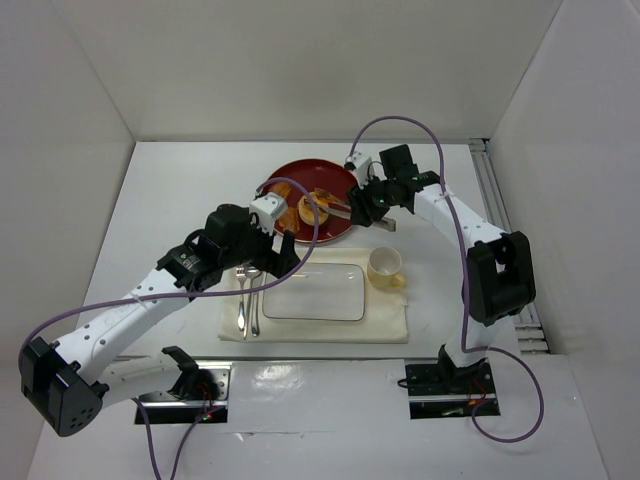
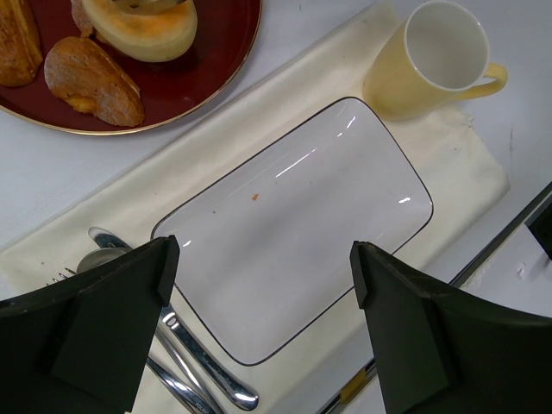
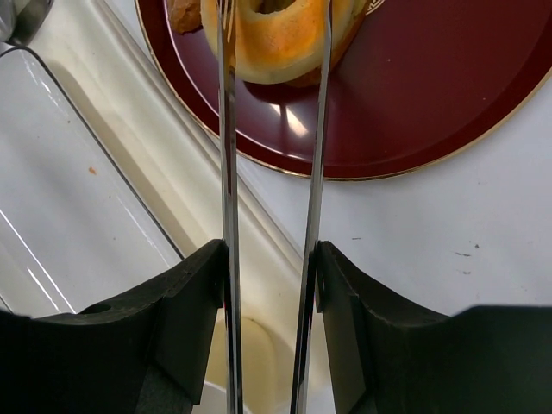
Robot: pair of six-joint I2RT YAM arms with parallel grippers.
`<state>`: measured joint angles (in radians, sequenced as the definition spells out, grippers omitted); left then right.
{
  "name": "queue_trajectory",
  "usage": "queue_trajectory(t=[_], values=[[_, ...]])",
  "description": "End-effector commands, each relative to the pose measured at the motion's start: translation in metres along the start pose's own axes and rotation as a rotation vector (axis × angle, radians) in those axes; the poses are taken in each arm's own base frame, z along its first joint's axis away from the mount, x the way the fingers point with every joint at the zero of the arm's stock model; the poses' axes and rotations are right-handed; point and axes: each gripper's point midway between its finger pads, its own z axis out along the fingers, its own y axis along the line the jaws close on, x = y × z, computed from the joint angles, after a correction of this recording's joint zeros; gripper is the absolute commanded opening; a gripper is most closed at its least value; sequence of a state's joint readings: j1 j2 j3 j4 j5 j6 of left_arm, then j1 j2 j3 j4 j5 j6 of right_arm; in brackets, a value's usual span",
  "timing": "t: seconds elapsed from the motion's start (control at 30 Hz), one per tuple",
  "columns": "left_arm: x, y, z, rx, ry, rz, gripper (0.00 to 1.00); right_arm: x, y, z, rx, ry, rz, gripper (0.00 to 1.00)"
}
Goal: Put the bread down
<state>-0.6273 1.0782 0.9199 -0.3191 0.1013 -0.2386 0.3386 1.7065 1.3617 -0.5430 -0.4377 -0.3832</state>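
**Bread dead ahead of the tongs, on the red plate**

Right fingers (image 3: 172,319) clamped on metal tongs (image 3: 227,155), pointing straight out at the bread (image 3: 276,43). Bread resting near the middle of the red plate (image 3: 414,103), under the tong tips; cannot tell whether actually pinched. Left fingers (image 2: 112,310) spread wide, holding nothing, hanging over the white dish (image 2: 293,233) just on the near side of the red plate. Right arm plainly nearer. Probably a short carry off the red plate toward that dish.
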Motion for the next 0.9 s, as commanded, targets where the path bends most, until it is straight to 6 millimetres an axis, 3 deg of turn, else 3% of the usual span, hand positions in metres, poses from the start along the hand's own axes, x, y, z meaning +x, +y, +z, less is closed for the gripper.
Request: queue_trajectory(t=[0.0,0.53,0.73,0.87], values=[[-0.009,-0.003,0.002,0.015,-0.039,0.015,1.00,-0.034,-0.005,-0.012,0.055,-0.103,-0.061,0.54],[-0.009,-0.003,0.002,0.015,-0.039,0.015,1.00,-0.032,-0.015,-0.015,0.102,-0.110,-0.042,0.54],[-0.011,-0.004,0.000,0.016,-0.048,0.016,1.00,-0.020,-0.017,-0.005,0.097,-0.070,-0.004,0.54],[-0.010,-0.006,0.000,0.026,-0.047,0.016,1.00,-0.026,-0.014,-0.003,0.070,-0.070,0.020,0.54]])
